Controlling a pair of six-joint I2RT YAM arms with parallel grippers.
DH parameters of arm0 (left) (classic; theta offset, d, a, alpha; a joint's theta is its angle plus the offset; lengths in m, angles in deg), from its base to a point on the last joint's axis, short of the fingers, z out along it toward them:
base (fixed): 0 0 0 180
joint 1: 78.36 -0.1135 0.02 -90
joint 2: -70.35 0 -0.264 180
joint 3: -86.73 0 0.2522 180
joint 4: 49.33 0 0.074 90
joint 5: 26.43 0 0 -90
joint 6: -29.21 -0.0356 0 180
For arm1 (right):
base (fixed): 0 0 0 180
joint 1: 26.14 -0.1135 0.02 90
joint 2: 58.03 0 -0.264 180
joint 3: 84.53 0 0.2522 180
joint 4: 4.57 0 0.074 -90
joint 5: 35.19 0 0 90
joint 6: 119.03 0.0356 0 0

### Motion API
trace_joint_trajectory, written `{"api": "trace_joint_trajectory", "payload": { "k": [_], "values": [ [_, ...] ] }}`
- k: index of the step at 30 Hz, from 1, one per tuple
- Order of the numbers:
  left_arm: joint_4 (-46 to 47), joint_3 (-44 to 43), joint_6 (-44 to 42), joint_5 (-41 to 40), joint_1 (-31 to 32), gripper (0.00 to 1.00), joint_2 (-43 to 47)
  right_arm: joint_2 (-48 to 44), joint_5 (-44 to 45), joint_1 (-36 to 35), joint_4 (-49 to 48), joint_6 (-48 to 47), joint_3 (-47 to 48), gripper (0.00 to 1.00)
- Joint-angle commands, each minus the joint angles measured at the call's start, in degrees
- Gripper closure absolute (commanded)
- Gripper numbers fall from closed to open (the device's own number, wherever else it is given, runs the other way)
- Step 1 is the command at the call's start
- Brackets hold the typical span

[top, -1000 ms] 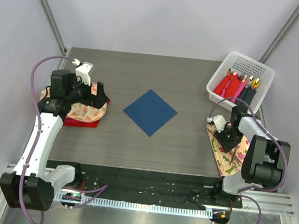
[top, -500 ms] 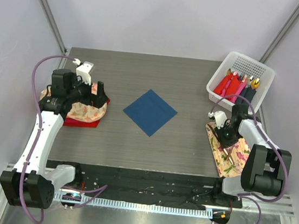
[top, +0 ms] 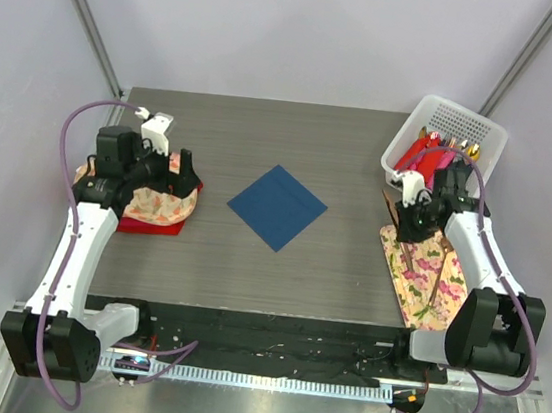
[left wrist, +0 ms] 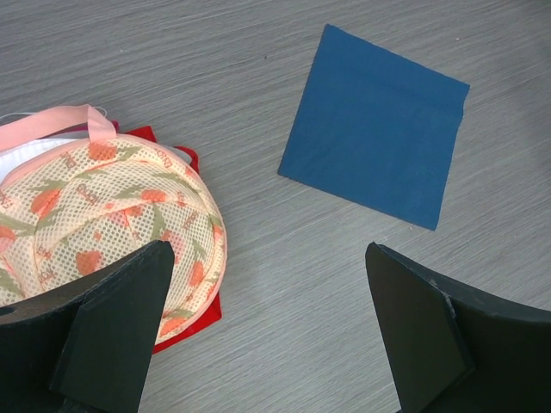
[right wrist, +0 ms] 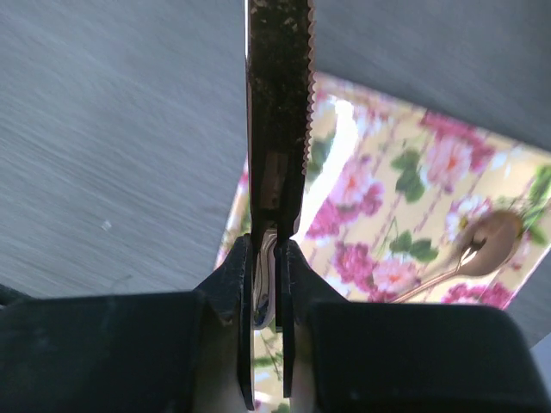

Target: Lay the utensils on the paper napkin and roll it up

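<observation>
Starting at the left: the left pincer is seen spread wide, hung over the bench just beside a floral mesh cover that is laid on a red sheet. Mid-bench, the paper napkin is spread flat and unrolled (a dark blue square, turned corner-on to the arms), well apart from both pincers. Over on the right, the right pincer is clamped narrow on a knife, a slim copper-brown piece with a serrated edge, held over the edge of a floral cloth. A spoon is seen lying on that cloth. Behind it, a white basket loaded with red and pink rolls is parked at the bench's far right corner.
</observation>
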Motion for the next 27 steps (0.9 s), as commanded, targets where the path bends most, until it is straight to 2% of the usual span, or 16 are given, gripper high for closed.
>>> {"api": "trace_joint_trajectory", "payload": {
  "k": [1,7,10,16,22,27],
  "values": [
    [2.5,-2.7,0.6,-0.6,0.2,0.00,-0.6,-1.2,-1.1,-6.8,-3.9,10.5,8.0,0.99],
    [2.2,-2.5,1.6,-0.6,0.3,0.00,-1.3,5.2,0.1,-14.5,-10.8,26.9,14.4,0.99],
    [1.9,-1.9,5.7,0.6,0.2,0.00,-2.3,10.6,3.8,-19.4,-13.6,33.1,18.5,0.99],
    [2.6,-0.3,7.4,1.8,2.9,0.04,-5.0,24.1,3.6,-25.1,-13.0,46.2,31.4,0.99],
    [4.5,1.1,9.9,1.6,3.8,0.06,-8.7,34.9,5.3,-31.7,-12.0,56.7,41.7,0.99],
    [5.9,2.0,11.1,1.3,4.6,0.05,-10.9,42.1,4.7,-34.6,-10.8,59.6,48.9,0.99]
  ]
}}
